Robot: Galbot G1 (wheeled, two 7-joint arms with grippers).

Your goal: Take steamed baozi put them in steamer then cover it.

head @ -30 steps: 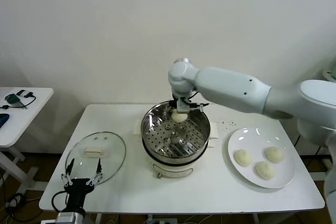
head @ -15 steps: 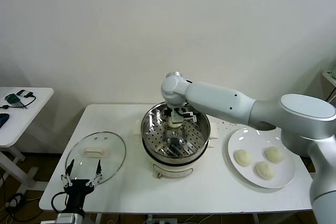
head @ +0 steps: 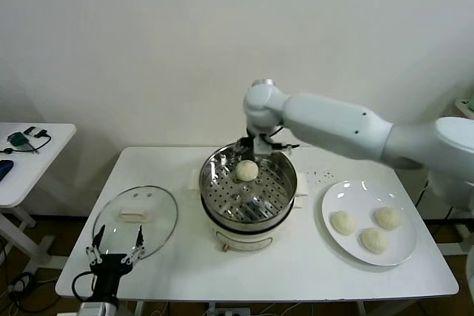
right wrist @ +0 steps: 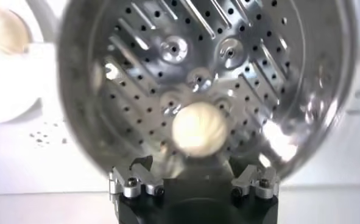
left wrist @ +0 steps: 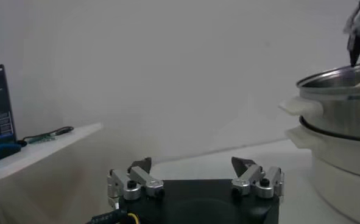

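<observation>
Right now my right gripper (right wrist: 194,182) hangs just above the far rim of the steamer (head: 216,216), jaws spread wide and holding nothing. Directly below and slightly in front of it, one baozi (head: 246,170) sits on the perforated tray (right wrist: 228,85), free of my fingers (right wrist: 135,181) on both sides. I judge it sits off-centre, toward the back, so that room is left on the tray for the others.

Well off to my right gripper's outer side, three more baozi (head: 374,240) wait on the white plate (head: 354,192), grouped together and apart from the steamer. They are the next thing to fetch, I reckon, so the jaws being wide suits that.

My left gripper (head: 115,251) is parked low at the near table edge, also wide and empty. Just beyond its fingertips lies the glass lid (head: 135,220), flat on the table (head: 296,271), beside the steamer. Its spot looks handy for the left arm to cover the pot once all four buns are in.
</observation>
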